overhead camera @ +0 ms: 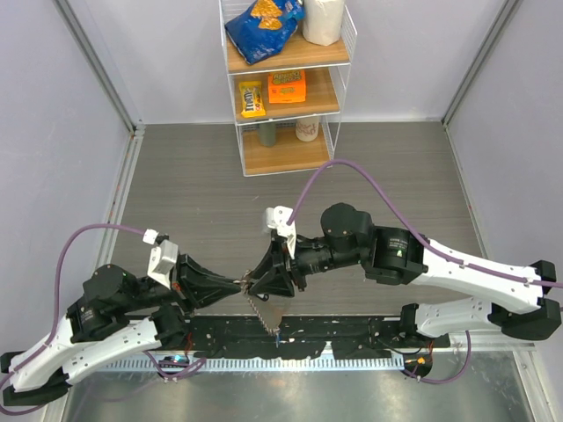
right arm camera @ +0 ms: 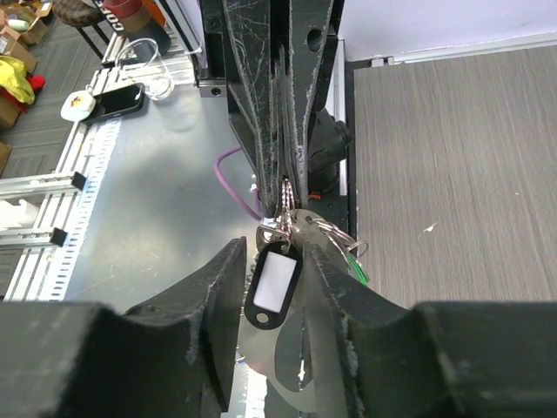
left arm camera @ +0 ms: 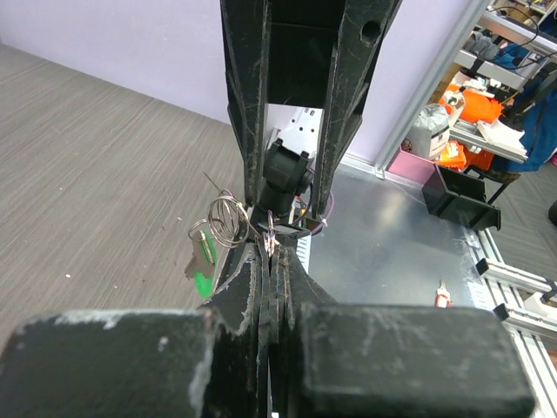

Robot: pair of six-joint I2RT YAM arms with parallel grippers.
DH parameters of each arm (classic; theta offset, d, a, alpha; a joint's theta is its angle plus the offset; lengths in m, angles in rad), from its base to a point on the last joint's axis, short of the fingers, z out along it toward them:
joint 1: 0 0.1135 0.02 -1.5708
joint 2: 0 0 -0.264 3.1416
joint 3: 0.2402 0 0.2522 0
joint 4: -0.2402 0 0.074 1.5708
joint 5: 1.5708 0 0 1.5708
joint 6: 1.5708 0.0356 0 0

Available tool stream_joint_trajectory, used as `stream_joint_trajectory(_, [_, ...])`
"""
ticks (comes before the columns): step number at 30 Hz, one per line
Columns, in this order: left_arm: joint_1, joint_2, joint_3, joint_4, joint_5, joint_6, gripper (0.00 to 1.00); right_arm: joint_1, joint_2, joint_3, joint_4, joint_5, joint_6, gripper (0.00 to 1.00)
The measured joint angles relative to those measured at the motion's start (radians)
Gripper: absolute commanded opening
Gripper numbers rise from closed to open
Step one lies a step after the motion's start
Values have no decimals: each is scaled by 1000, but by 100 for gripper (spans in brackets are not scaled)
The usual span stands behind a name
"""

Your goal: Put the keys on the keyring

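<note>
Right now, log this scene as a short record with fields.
left gripper: shut, pinching the keyring
right gripper: fingers apart around a black tag; grip unclear
green key: hangs at the keyring loops
height: everything held in the air above the table

"COF" can be read on a brownish container [right arm camera: 122, 10].

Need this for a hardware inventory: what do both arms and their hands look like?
The left arm and right arm share white shell links with bulky black joint housings. A purple cable loops off each wrist. The left hand and right hand have black, tapered, scuffed fingers.
</note>
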Motion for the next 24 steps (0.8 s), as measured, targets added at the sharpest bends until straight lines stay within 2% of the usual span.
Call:
stream_joint_trajectory(16, [0, 0, 0, 19, 4, -5, 0, 0, 7, -1, 2, 11, -8, 42])
stream_joint_trajectory(21, [0, 0, -6, 18, 4, -5, 0, 0, 29, 0, 8, 0, -8, 39])
stream_joint_trajectory(24, [0, 1, -7, 19, 5, -6, 0, 0, 36, 2, 8, -5, -8, 33])
